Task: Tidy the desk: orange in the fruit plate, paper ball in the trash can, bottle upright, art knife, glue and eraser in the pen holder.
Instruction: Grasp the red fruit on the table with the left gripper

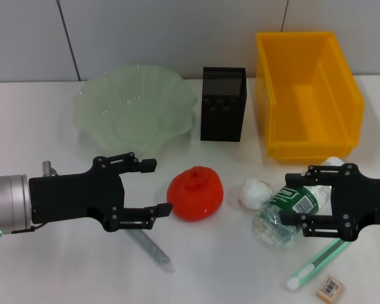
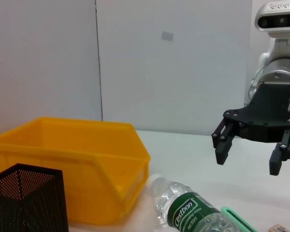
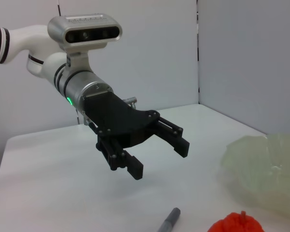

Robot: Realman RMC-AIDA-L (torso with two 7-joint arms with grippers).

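Beside the orange [image 1: 196,192], left pincer [image 1: 159,185] gapes; bottle [image 1: 286,208] lies flat

A red-orange orange [image 1: 196,192], white paper ball [image 1: 254,192], pale-green plate [image 1: 135,106], black mesh pen holder [image 1: 223,104], bright yellow bin [image 1: 307,94], clear bottle [image 1: 287,209] with dark green label, tan barcoded eraser [image 1: 329,287].

You will find a white table [image 1: 50,272] with a smooth, matte top across the whole work area. Behind it stands a pale grey panelled wall [image 1: 177,31], meeting the table's far edge. Note the thin dark vertical seams [image 1: 68,38] between panels, and one small grey rectangular patch [image 2: 167,35] high on the wall.
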